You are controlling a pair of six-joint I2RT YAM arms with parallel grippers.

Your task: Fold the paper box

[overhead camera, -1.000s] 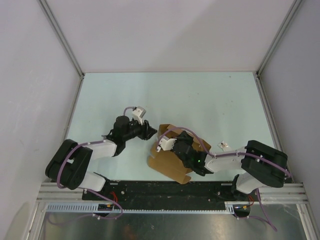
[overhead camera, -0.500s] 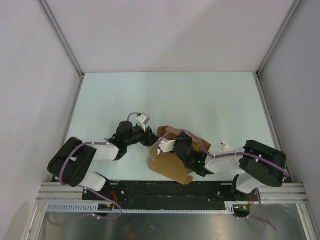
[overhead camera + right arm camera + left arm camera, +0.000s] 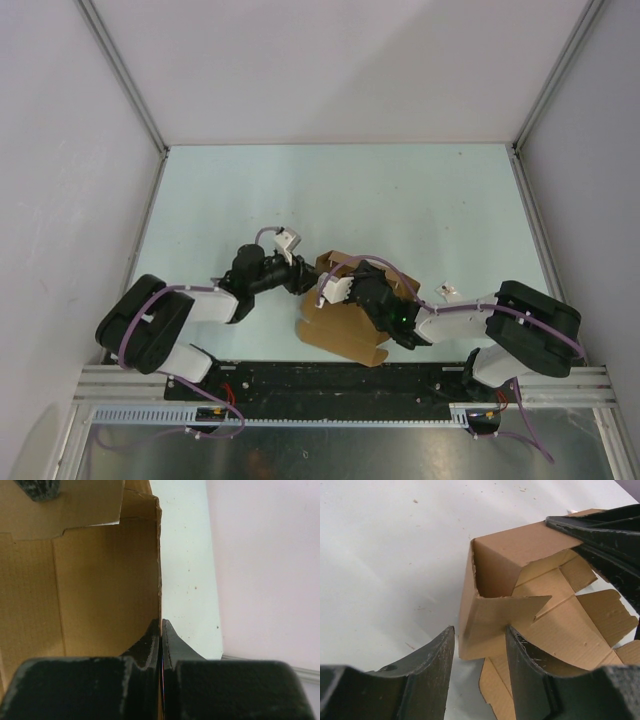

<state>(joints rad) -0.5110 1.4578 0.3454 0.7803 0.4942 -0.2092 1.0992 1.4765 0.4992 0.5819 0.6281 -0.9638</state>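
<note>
The paper box (image 3: pixel 345 325) is a brown cardboard sheet, partly raised, lying just ahead of the arm bases. My right gripper (image 3: pixel 340 275) is shut on the top edge of its upright wall (image 3: pixel 100 590), with the jaws pinching the edge (image 3: pixel 161 630). My left gripper (image 3: pixel 303 280) is at the box's left side. Its jaws are open (image 3: pixel 479 645), and the raised corner (image 3: pixel 480 625) and its pointed tab sit between the fingertips. The right-hand finger (image 3: pixel 520 665) touches the tab, while the left-hand one stands apart. The right gripper's dark fingers (image 3: pixel 600 530) reach in from the upper right.
A tiny silvery-white packet (image 3: pixel 447 291) lies on the table right of the box, near the right arm's forearm. Flat flaps (image 3: pixel 600 615) of the sheet spread toward the arm bases. Pale walls close the table (image 3: pixel 400 200) on three sides.
My left arm has swung to the right, bringing its open jaws up to the box's left corner. The right gripper has kept its hold on the wall and has barely shifted.
</note>
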